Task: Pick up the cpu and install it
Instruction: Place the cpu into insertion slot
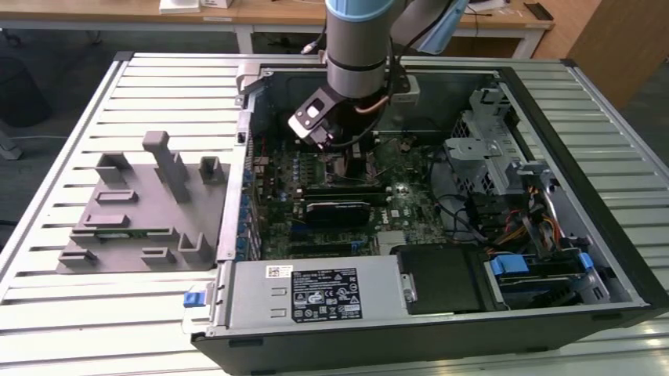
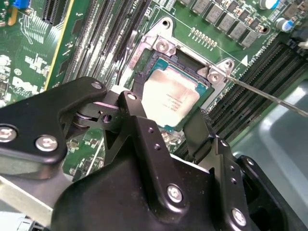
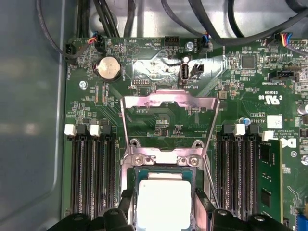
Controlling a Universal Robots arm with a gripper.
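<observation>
The cpu (image 2: 171,94), a flat square chip with a shiny silver top and a thin green rim, lies within the frame of the motherboard socket (image 2: 166,45). My gripper (image 2: 167,103) reaches down over it, and its black fingers (image 2: 138,91) stand open on either side of the chip. In the first wrist view the cpu (image 3: 163,202) shows between the same fingers (image 3: 127,204), below the socket's metal load plate (image 3: 168,103), which is swung open. In the exterior view the gripper (image 1: 350,153) is deep inside the open computer case (image 1: 585,235), above the board.
A thin lever wire (image 2: 269,96) juts out beside the socket. Memory slots (image 3: 91,178) flank it on both sides, with one module (image 3: 268,183) fitted. A power-supply box (image 1: 313,294) and a drive cage (image 1: 491,149) crowd the case. A grey fixture (image 1: 136,211) lies on the slatted table.
</observation>
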